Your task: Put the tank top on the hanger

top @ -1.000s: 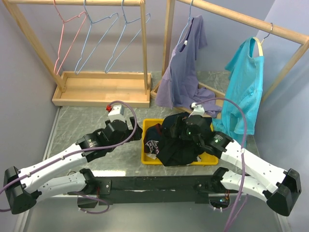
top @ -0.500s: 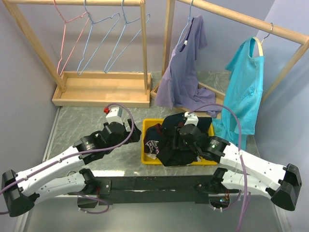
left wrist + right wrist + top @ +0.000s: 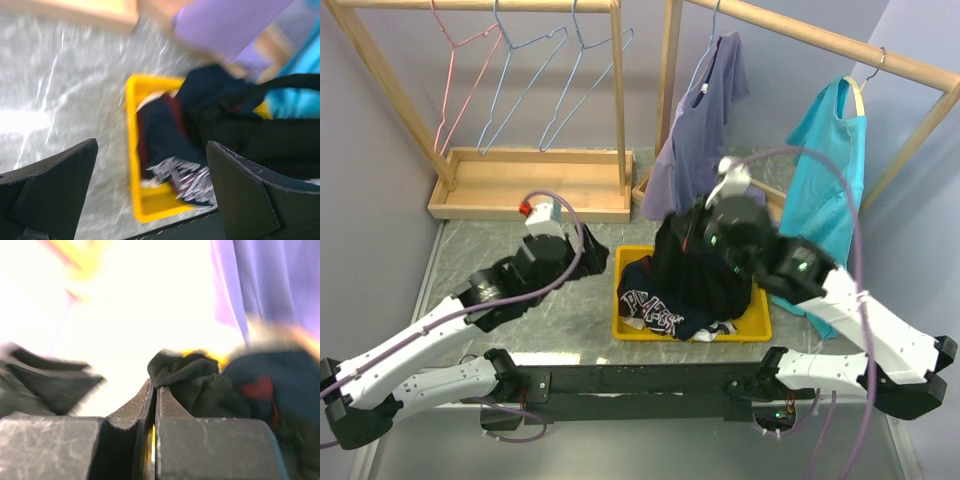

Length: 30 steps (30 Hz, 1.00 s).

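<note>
My right jaws are clenched on the plain black soft tank top [image 3: 695, 275], hanging above the yellow plastic bin [image 3: 620, 300]; left jaws gape beside it. A dark printed garment [image 3: 655, 312] lies beneath; a lilac shirt [image 3: 700, 150] hangs just behind

White arms [image 3: 420, 345], black joints [image 3: 498, 290], purple cables [image 3: 861, 290]

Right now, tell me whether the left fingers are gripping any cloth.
No, the left fingers stand wide apart with nothing between them, and the yellow bin shows through the gap.
</note>
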Each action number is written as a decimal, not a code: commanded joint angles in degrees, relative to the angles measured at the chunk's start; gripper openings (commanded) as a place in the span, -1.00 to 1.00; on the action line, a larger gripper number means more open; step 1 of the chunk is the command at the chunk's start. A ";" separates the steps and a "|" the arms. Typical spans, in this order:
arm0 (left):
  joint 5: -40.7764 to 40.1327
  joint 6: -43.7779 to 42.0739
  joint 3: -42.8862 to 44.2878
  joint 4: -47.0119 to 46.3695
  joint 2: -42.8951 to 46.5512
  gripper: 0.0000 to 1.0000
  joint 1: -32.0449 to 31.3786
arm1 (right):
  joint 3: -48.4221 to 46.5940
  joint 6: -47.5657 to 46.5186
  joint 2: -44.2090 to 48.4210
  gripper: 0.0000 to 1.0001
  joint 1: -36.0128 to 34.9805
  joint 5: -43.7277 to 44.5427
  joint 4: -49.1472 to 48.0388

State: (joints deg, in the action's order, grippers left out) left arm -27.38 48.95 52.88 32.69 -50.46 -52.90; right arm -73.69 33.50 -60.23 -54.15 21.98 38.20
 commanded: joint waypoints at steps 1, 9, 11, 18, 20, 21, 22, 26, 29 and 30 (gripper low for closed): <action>-5.66 -3.77 9.24 1.32 0.62 0.94 0.87 | -19.00 -6.68 -5.84 -1.00 -0.43 2.28 -0.14; -10.77 -7.55 20.49 1.07 -0.26 0.94 1.93 | -60.83 -11.96 -22.90 -1.00 -0.43 -5.89 3.72; -10.94 -8.34 21.64 1.24 -0.26 0.94 2.02 | -69.17 -12.75 -26.86 -1.00 -0.43 -6.24 5.40; -12.00 -5.80 17.89 3.26 3.34 0.94 2.10 | -23.85 -7.23 -8.88 -1.00 -0.43 -10.11 -9.96; -12.00 -4.57 15.68 4.84 4.92 0.94 2.19 | -3.00 -3.29 -0.45 -1.00 -0.43 -10.11 -14.54; -11.65 -3.35 13.24 5.28 5.36 0.96 2.19 | 4.01 -1.70 2.45 -1.00 -0.43 -9.85 -15.77; -10.78 -2.55 11.73 6.50 5.80 0.96 2.28 | 11.22 -0.11 8.66 -1.00 -0.52 -10.11 -19.35; -7.44 2.02 0.50 6.43 6.86 0.98 2.37 | 41.19 8.23 19.26 -0.99 -0.60 -11.60 -21.41; -4.71 5.01 -6.01 2.41 5.72 0.91 2.89 | 46.35 9.39 21.99 -0.54 -0.87 -11.18 -18.61; -4.18 5.97 -7.08 1.25 5.11 0.84 3.59 | 46.36 9.31 23.39 -0.42 -0.96 -10.21 -17.46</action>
State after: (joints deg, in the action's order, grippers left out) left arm -35.53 49.87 51.27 37.32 -43.62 -50.52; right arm -27.44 38.57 -42.24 -54.52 10.35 24.29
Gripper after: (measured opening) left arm 0.962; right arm 0.187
